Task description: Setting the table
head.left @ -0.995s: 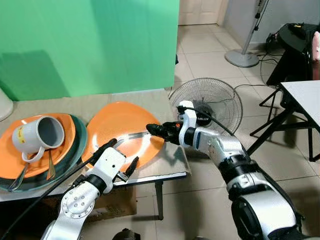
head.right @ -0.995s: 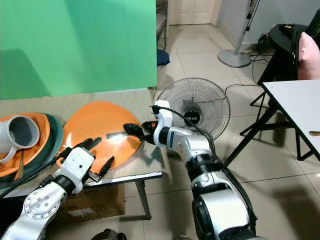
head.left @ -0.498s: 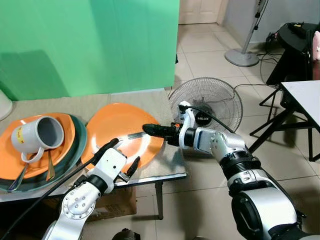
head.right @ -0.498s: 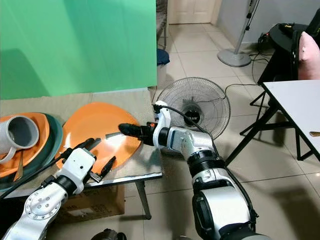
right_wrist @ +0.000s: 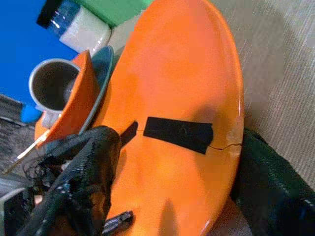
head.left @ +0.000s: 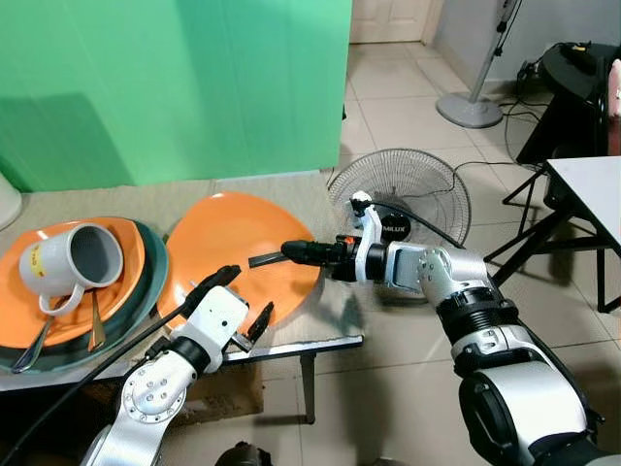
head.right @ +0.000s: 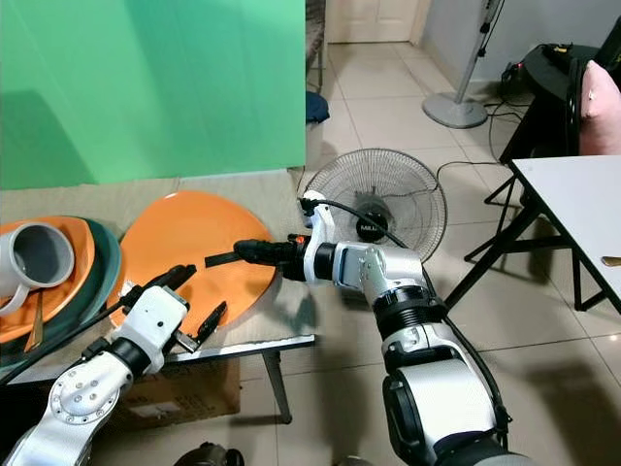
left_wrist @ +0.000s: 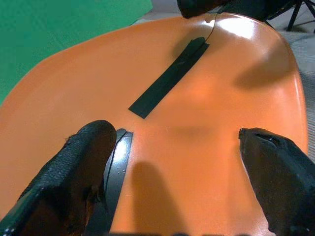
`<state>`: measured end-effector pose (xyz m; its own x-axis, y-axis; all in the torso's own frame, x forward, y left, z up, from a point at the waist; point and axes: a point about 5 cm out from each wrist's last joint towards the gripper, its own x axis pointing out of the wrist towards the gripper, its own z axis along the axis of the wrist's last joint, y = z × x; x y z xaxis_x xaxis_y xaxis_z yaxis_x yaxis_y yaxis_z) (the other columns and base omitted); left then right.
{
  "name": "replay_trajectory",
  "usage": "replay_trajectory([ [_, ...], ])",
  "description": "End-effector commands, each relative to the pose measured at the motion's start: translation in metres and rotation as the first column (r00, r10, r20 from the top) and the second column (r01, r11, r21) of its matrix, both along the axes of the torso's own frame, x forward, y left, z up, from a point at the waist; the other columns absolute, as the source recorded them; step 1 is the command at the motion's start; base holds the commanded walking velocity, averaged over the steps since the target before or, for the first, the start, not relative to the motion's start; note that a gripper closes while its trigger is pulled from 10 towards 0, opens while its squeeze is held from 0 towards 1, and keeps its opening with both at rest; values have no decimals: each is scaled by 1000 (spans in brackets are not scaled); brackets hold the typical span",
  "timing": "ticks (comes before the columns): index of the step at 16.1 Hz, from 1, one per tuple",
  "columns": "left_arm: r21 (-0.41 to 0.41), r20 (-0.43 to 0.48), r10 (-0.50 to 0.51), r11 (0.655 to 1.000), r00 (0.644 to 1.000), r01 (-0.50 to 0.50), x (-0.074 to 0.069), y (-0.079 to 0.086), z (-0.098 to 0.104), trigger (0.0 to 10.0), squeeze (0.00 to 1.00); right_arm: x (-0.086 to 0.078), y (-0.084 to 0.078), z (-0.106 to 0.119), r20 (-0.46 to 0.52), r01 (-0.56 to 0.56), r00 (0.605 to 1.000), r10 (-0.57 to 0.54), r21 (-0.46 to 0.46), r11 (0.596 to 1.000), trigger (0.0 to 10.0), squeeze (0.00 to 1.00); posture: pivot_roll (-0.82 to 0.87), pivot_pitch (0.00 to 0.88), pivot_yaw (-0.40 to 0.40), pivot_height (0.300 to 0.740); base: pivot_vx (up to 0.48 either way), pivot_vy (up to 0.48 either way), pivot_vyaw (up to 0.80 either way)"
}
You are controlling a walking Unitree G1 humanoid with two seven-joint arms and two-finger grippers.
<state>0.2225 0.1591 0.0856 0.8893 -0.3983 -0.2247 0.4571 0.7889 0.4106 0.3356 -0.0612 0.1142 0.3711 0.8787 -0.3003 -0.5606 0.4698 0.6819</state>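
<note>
Straddling the orange plate [head.left: 233, 254] at its 3 o'clock rim with the right claw [head.left: 299, 252], probably for lifting. Lying on the counter [head.left: 320, 325] beside the stacked dishes [head.left: 116, 291]. Hovering at 6 o'clock, left claw [head.left: 241, 303] spread, possibly for support.

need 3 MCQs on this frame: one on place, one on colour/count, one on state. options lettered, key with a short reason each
1. Where does the mug sit?
A. on the floor
B. on the stacked plates at the table's left
C. on the white table

2. What colour is the plate that the right end effector reaches?
A. orange
B. white
C. blue

3. How is the mug posed?
A. upright
B. upside down
C. tipped on its side

Key: 1 B, it rests on the orange plate of the left stack. 2 A, the plate is plainly orange with a strip of black tape over a crack. 3 C, its open mouth faces sideways.
</note>
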Motion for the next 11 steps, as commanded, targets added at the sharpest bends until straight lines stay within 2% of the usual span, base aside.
replay_trajectory([
  [1,36,-51,1,999,999,1,-2,1,-11,10000,0,-4,9,4,18,-61,998,61,2,998,0,0,-2,73,-3,740,0,0,0],
  [3,33,-33,4,999,999,-2,0,1,-8,10000,0,-7,10,0,11,-77,997,77,-26,997,0,0,-2,73,-3,740,0,0,0],
  [5,41,-22,1,999,1000,0,1,1,-7,10000,0,-7,6,-12,-27,-28,999,25,-99,995,0,0,-2,69,-3,740,0,0,0],
  [11,45,-7,-2,999,1000,2,3,2,-4,10000,0,-4,3,-10,-70,36,997,-38,-38,999,0,0,-1,71,-1,740,0,0,0],
])
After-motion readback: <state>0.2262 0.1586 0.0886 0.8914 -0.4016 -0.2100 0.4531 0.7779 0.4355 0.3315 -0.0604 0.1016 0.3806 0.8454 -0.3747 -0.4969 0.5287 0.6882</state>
